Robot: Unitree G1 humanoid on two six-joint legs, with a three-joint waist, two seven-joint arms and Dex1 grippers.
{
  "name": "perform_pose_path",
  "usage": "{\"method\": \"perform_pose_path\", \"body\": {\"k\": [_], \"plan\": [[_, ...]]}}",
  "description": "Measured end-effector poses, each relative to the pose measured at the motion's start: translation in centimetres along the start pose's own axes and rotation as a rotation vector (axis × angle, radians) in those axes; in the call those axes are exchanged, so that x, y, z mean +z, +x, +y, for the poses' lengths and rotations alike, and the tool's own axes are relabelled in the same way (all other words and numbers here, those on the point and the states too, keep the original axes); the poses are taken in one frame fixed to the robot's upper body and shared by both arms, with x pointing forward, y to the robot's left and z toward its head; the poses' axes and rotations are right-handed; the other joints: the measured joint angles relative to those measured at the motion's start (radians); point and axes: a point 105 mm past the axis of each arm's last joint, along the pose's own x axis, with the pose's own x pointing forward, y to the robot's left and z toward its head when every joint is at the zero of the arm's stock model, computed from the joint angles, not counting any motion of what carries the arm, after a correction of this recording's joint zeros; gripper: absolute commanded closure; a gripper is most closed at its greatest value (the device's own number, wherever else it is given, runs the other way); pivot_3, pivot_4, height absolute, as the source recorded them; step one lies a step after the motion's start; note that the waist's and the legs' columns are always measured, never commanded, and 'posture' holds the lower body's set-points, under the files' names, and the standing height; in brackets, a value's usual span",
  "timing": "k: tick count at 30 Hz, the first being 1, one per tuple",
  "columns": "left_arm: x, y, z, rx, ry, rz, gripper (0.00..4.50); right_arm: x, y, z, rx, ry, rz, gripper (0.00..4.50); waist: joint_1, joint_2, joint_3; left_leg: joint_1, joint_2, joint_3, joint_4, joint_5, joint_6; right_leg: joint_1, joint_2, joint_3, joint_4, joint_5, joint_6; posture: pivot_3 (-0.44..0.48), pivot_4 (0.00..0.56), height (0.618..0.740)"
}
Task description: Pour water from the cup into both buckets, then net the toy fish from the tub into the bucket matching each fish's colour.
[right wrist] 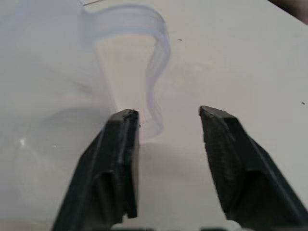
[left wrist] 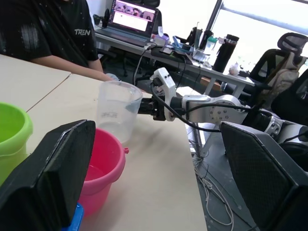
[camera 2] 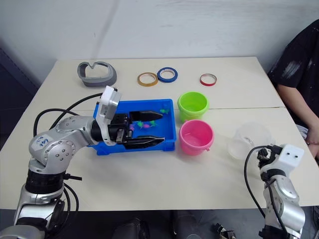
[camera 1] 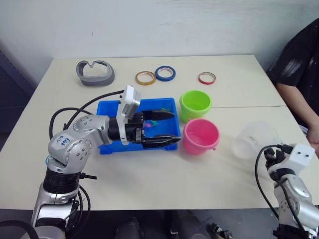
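The blue tub lies mid-table with small pink and green toy fish in it. My left gripper hovers over the tub's right half, open, with nothing between its fingers. The lime green bucket and the pink bucket stand just right of the tub. Further right stands the clear cup, upright. My right gripper is open a little above the table beside it, and the cup's handle lies just beyond its fingertips, untouched.
A grey curved object and three tape rolls, yellow, blue and red, lie along the table's far side. A person in a black shirt sits at the right edge.
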Motion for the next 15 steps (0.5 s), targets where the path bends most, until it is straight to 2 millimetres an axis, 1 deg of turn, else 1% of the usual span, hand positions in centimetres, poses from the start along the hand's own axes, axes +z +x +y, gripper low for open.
{"method": "perform_pose_path", "body": {"k": [1,2,5,8,9,11,12,13,14,15], "plan": [[0.2,0.1,-0.1,-0.014,0.003,-0.002,0.0,-0.4,-0.7,-0.4,-0.012,-0.017,0.007,0.26,0.003,0.0,0.0,0.0,0.0,0.0,0.0,0.0,0.0,0.0,0.0,0.0,0.0,0.0,0.0,0.0,0.15,0.74],[0.2,0.0,-0.3,-0.023,0.001,-0.003,0.0,-0.7,-1.4,-0.6,-0.016,-0.033,0.012,0.03,0.007,0.0,0.0,0.0,0.0,0.0,-0.001,0.0,0.0,0.0,0.0,0.0,-0.001,0.0,0.0,0.0,0.15,0.74],[0.0,0.0,-0.4,-0.034,-0.008,-0.002,0.0,-0.6,-3.4,-1.2,-0.02,-0.092,0.012,0.03,0.008,0.001,0.0,0.002,0.0,0.0,-0.001,0.0,0.0,0.001,0.0,0.0,-0.001,0.0,0.0,0.0,0.15,0.74],[-0.8,-0.3,-0.5,-0.017,-0.036,-0.001,0.0,0.7,-5.4,-1.0,0.011,-0.142,-0.004,0.03,0.009,0.001,-0.001,0.003,0.0,0.0,-0.002,0.0,0.0,0.004,0.0,0.0,-0.001,0.0,0.0,0.0,0.15,0.74],[-1.1,-0.4,-0.4,-0.004,-0.049,-0.002,0.0,1.4,-5.8,-0.9,0.028,-0.156,-0.016,0.03,0.008,0.001,-0.001,0.004,0.0,0.0,-0.002,0.0,0.0,0.005,0.0,0.0,-0.002,0.0,0.0,0.0,0.15,0.74],[-1.4,-0.9,-0.4,0.037,-0.06,-0.011,0.0,3.3,-6.2,-0.2,0.136,-0.18,-0.043,0.03,0.006,0.001,0.0,0.004,0.0,0.001,-0.002,-0.001,0.001,0.008,0.0,0.001,-0.003,0.0,0.001,0.0,0.15,0.74],[-1.6,-1.3,-0.4,0.064,-0.072,-0.023,0.0,5.2,-6.3,0.6,0.232,-0.201,-0.077,0.03,0.003,0.001,0.0,0.004,0.0,0.001,-0.002,-0.001,0.001,0.01,0.0,0.001,-0.004,0.0,0.001,0.0,0.15,0.74],[-1.9,-1.7,-0.4,0.095,-0.086,-0.03,0.0,7.6,-6.6,1.7,0.336,-0.238,-0.127,0.03,0.002,0.001,0.0,0.005,0.0,0.001,-0.002,-0.001,0.001,0.011,0.0,0.001,-0.004,0.0,0.001,0.0,0.15,0.74],[-2.0,-2.0,-0.4,0.118,-0.096,-0.035,0.0,9.3,-6.8,2.7,0.411,-0.257,-0.172,0.03,0.001,0.0,0.0,0.005,0.0,-0.001,-0.002,-0.001,0.001,0.011,0.0,0.0,-0.004,0.0,0.001,0.0,0.15,0.74],[-2.1,-2.6,-0.4,0.157,-0.104,-0.046,0.0,11.0,-6.8,4.5,0.524,-0.263,-0.207,0.03,-0.006,-0.003,0.0,0.005,0.0,-0.002,-0.002,-0.001,0.001,0.012,0.002,0.001,-0.004,0.001,0.001,0.0,0.15,0.74]]}}
